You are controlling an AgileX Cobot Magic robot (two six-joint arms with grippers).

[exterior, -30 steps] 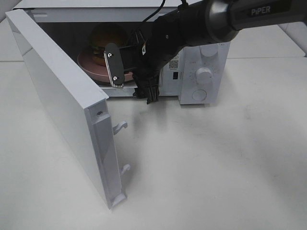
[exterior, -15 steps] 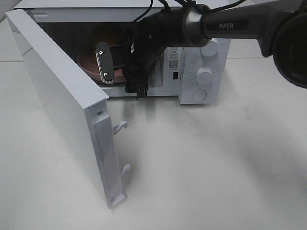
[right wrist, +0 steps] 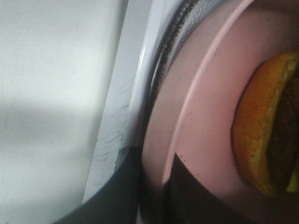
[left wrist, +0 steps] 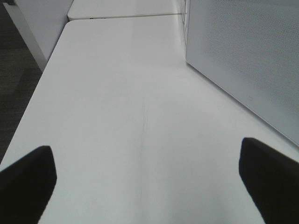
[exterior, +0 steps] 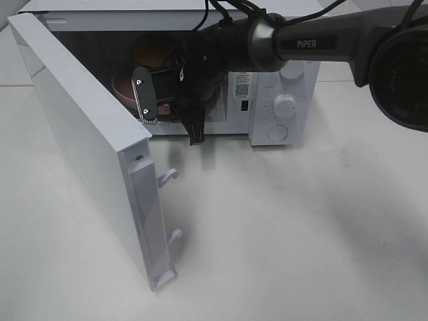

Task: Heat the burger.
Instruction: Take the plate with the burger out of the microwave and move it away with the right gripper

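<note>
Gripping one pink plate (exterior: 124, 87) bearing one burger (exterior: 152, 52), the right end effector (exterior: 150, 100) reaches inside one microwave (exterior: 281, 100).

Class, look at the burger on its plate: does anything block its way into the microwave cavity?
Nothing visible does. The microwave door stands wide open, and the right gripper already has the pink plate carrying the burger inside the cavity.
</note>
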